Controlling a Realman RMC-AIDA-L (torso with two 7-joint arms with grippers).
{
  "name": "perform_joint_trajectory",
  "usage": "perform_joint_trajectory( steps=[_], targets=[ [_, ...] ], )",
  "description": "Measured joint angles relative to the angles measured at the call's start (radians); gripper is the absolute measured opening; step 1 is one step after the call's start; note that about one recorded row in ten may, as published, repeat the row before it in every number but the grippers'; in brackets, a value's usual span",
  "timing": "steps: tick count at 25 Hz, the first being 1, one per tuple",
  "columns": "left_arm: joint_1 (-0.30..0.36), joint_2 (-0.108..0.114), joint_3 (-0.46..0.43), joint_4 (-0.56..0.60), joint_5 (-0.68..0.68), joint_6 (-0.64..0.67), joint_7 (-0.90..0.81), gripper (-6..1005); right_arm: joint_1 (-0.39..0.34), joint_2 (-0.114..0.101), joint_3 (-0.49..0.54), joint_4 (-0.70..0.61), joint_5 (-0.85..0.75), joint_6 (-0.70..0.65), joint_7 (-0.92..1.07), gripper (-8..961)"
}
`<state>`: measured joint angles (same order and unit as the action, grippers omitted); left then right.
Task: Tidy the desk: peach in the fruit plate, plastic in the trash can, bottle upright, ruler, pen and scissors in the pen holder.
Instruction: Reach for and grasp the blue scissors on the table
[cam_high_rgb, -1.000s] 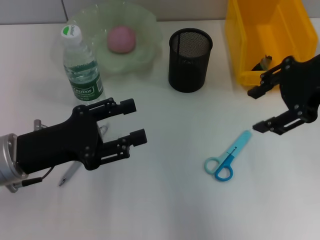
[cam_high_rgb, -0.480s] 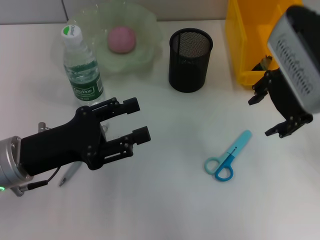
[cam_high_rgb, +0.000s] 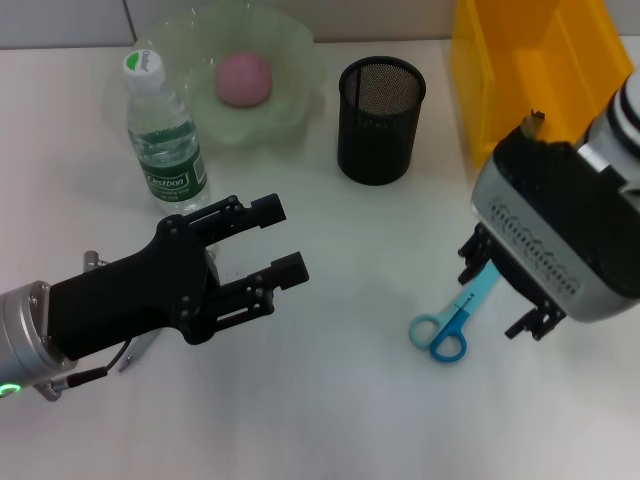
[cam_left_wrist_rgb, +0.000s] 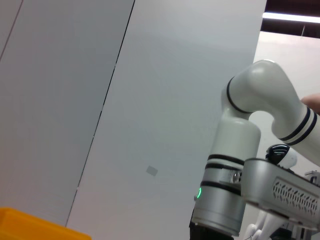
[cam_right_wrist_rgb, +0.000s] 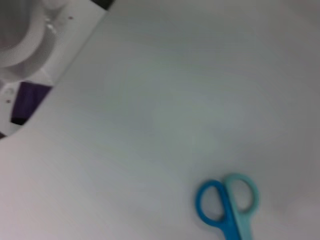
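The blue and teal scissors (cam_high_rgb: 447, 325) lie on the white desk, handles toward me; they also show in the right wrist view (cam_right_wrist_rgb: 227, 205). My right gripper (cam_high_rgb: 500, 295) hangs open just over their blade end, hiding the tip. My left gripper (cam_high_rgb: 285, 240) is open and empty, held in front of the upright water bottle (cam_high_rgb: 160, 130). The pink peach (cam_high_rgb: 243, 78) sits in the green fruit plate (cam_high_rgb: 295, 95). A grey pen (cam_high_rgb: 138, 350) peeks out under the left arm. The black mesh pen holder (cam_high_rgb: 380, 120) looks empty. The ruler is out of view.
The yellow trash can (cam_high_rgb: 520, 70) stands at the back right, close behind my right wrist, with a small dark scrap (cam_high_rgb: 532, 122) at its bottom. Its corner (cam_left_wrist_rgb: 30, 227) shows in the left wrist view, which otherwise faces the wall and the right arm.
My right arm swung from beside the yellow can down and inward, ending over the scissors' blades. The left gripper crept slightly forward and stayed open.
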<state>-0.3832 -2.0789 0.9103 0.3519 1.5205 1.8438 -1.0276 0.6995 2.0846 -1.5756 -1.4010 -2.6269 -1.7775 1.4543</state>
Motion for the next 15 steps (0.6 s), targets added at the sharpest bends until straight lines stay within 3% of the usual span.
perform_joint_trajectory(
  steps=[12,15],
  targets=[
    [0.010,0.009,0.047,0.033,0.009,-0.038,0.004,696,0.038,0.001,-0.020,0.062,-0.004,0.020,0.003,692],
    [0.023,0.010,0.109,0.081,0.010,-0.092,0.033,696,0.061,0.002,-0.020,0.107,-0.006,0.038,0.009,692]
  ],
)
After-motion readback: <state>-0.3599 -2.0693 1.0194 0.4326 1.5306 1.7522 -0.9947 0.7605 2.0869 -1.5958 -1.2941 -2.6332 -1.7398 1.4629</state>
